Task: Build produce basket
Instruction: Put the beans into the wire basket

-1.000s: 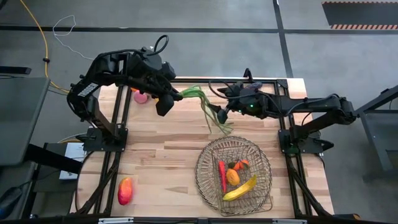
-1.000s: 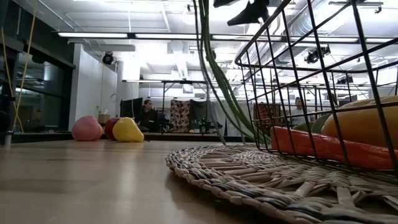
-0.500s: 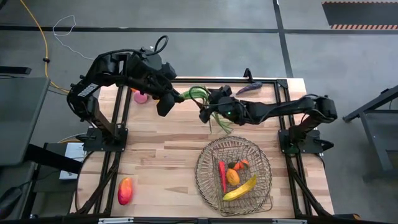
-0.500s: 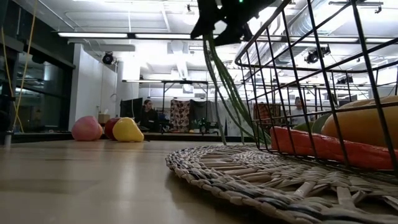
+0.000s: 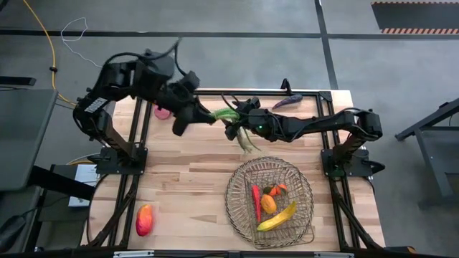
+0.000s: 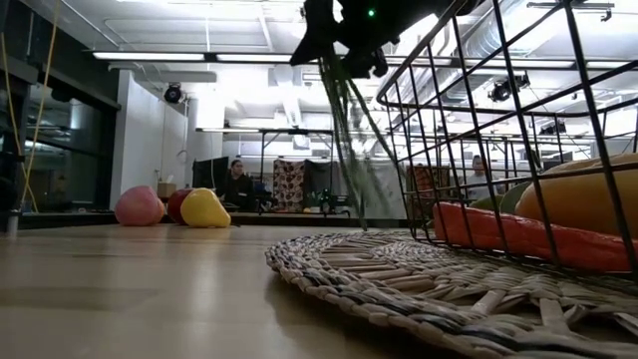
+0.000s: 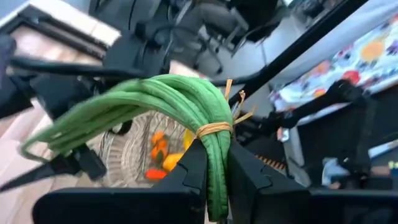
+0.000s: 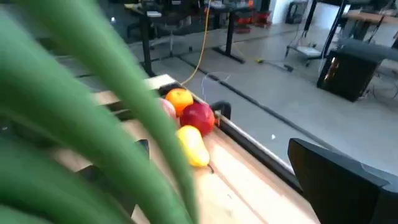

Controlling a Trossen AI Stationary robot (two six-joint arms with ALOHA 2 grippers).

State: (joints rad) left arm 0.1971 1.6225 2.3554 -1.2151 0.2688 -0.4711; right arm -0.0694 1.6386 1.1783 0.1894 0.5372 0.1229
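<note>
A bundle of long green beans point(image 5: 224, 115), tied with a yellow band point(image 7: 214, 129), hangs above the far middle of the table. My left gripper point(image 5: 204, 115) is shut on it. My right gripper point(image 5: 234, 127) stands open right at the bundle's drooping middle, and the beans' loose ends point(image 5: 246, 141) hang below it point(image 6: 344, 130). The wire basket point(image 5: 233, 188) sits at the near right and holds a red chilli point(image 5: 256, 203), oranges point(image 5: 268, 203) and a banana point(image 5: 278, 217). My left gripper pinches the bean bundle between its two fingers point(image 7: 193, 171) just below the yellow band, at the tied end point(image 7: 216, 155). The bundle is lifted clear, arches over past the fingers and droops toward the right arm. Whether my right gripper touches the beans I cannot tell.
A mango point(image 5: 144, 219) lies at the near left. A peach point(image 5: 163, 112), orange point(image 8: 179, 98), dark red apple point(image 8: 198, 117) and yellow pear point(image 8: 193, 146) sit together at the far left edge. A purple eggplant point(image 5: 285, 102) lies at the far right. Black frame posts stand on both sides.
My right gripper has gone toward the table's left and down, up to the hanging beans. My left gripper has tipped upward and risen a little, still shut on the bundle. The beans' loose ends have swung away from the basket, toward the left.
</note>
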